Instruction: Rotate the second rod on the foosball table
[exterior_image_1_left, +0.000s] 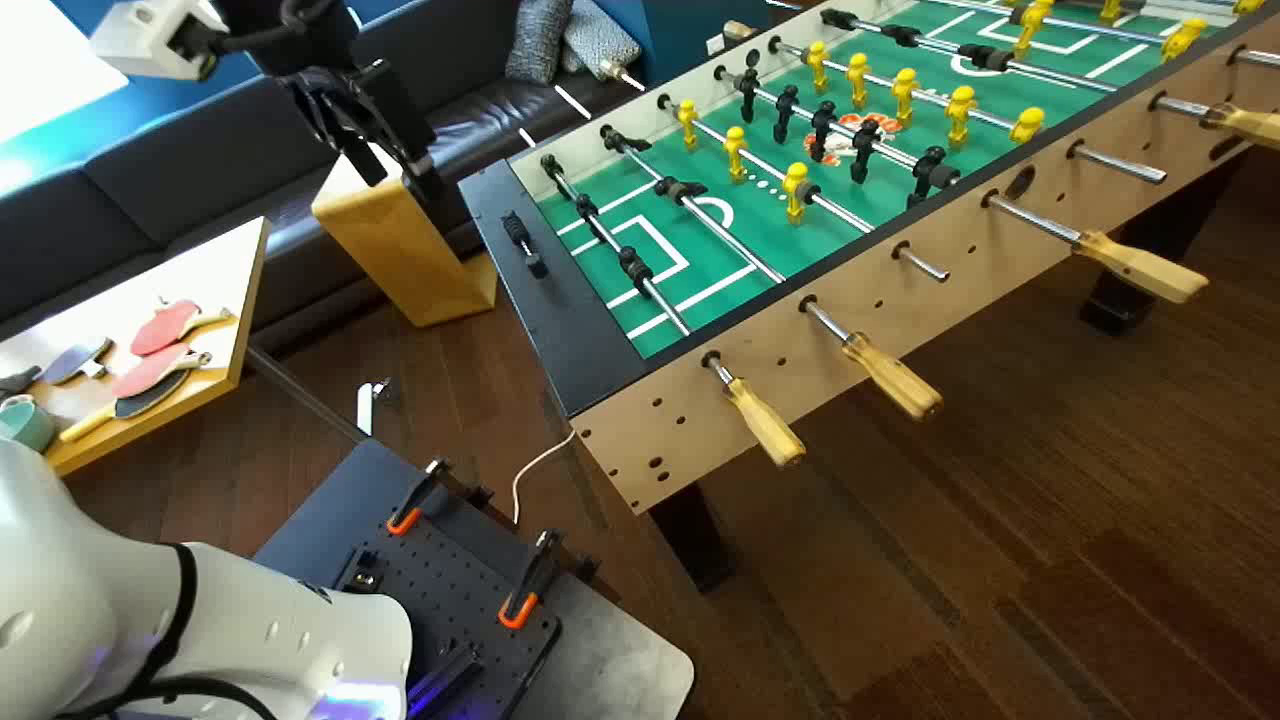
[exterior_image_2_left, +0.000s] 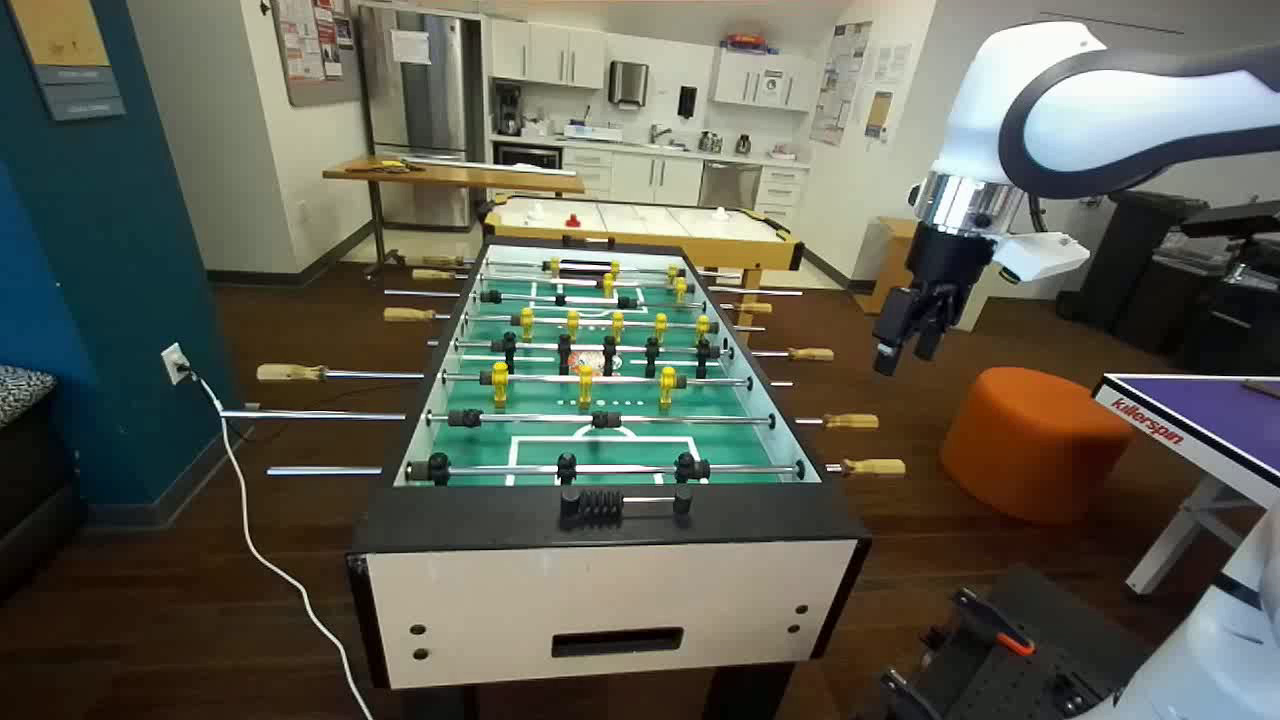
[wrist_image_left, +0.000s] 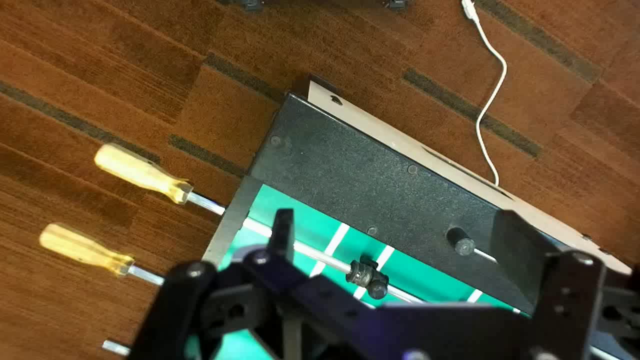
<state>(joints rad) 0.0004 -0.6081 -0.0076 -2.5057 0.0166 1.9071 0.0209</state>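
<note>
The foosball table (exterior_image_1_left: 560, 300) shows in both exterior views, its end panel in an exterior view (exterior_image_2_left: 480, 610); the wrist view shows its black end top (wrist_image_left: 360, 165). The second rod's tan handle (exterior_image_1_left: 890, 375) sticks out from the long side wall, past the end rod's handle. It also shows in an exterior view (exterior_image_2_left: 850, 421) and at the left of the wrist view (wrist_image_left: 85, 250). My gripper (exterior_image_1_left: 402, 182) hangs in the air, apart from the rods; an exterior view (exterior_image_2_left: 905, 355) shows this too. In the wrist view the fingers (wrist_image_left: 395, 220) are wide apart with nothing between them.
The end rod's handle (exterior_image_1_left: 765, 425) lies close beside the second one. A bare rod end (exterior_image_1_left: 920, 262) follows further along. Orange-tipped clamps (exterior_image_1_left: 517, 610) stand on my base plate. An orange stool (exterior_image_2_left: 1035, 445), purple-topped table (exterior_image_2_left: 1220, 420) and white cable (wrist_image_left: 492, 95) are around.
</note>
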